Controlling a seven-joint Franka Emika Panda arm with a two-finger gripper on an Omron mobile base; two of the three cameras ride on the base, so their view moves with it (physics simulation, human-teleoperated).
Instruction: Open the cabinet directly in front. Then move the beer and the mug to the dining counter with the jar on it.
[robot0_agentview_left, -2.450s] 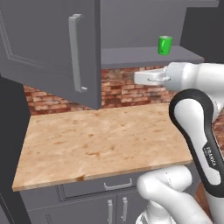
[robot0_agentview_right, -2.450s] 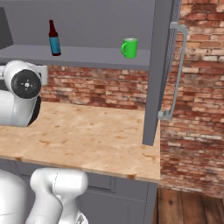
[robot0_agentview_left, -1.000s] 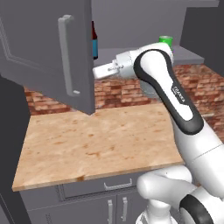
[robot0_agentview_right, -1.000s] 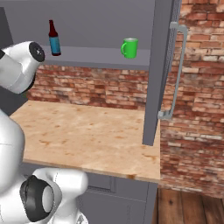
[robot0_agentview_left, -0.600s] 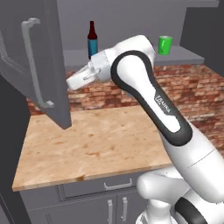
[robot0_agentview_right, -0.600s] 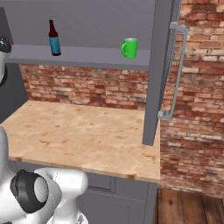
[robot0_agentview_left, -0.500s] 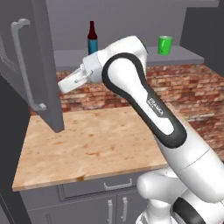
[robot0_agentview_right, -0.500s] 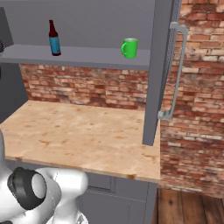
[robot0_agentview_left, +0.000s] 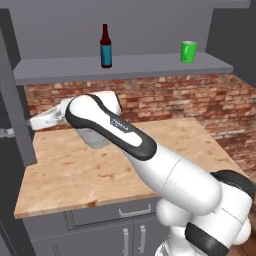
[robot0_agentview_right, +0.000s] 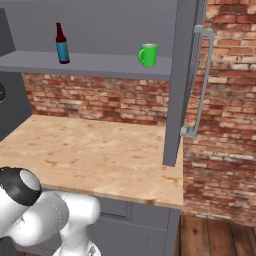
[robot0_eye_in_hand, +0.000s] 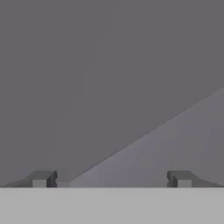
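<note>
Both cabinet (robot0_agentview_right: 182, 75) doors stand open; the end effector (robot0_eye_in_hand: 111, 179), fingers spread wide and empty, faces the left door; the beer (robot0_agentview_left: 105, 46) and mug (robot0_agentview_left: 188, 51) sit on the shelf (robot0_agentview_left: 120, 66); glass bottle looks slippery and breakable, best gripped mid-body.

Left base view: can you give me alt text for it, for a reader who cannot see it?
The white arm reaches left, its end effector at the edge of the opened left cabinet door. On the exposed shelf stand the beer and, well to its right, the green mug, above a wood counter backed by brick.
</note>
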